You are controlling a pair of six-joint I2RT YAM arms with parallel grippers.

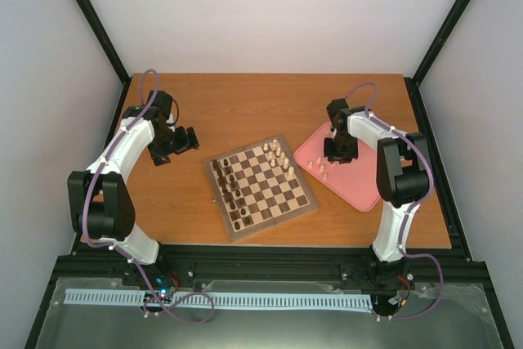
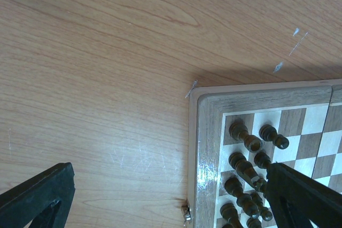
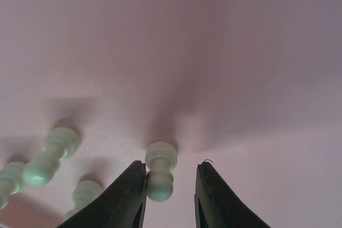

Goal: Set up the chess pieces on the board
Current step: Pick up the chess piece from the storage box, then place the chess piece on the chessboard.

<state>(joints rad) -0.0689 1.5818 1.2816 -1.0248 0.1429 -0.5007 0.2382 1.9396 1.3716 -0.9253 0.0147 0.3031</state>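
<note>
The orange-brown table top (image 2: 107,78) is smooth wood grain with fine scratches and a mild sheen. At lower right in the left wrist view, the square checked wooden chessboard (image 2: 206,132) has a varnished, reflecting border, and its dark brown chess pieces (image 2: 245,137) look glossy. The pink rounded tray (image 3: 224,52) looks smooth and matt; the pale cream chess pieces (image 3: 159,174) have a soft sheen.

Right wrist view: one pale piece (image 3: 10,181) is cut by the left edge, another piece (image 3: 84,191) sits partly behind a finger (image 3: 125,198). Left wrist view: the board (image 2: 208,132) runs off right and bottom; a finger (image 2: 304,198) covers some dark pieces (image 2: 246,166). From above, piece kinds seem too small to tell.
</note>
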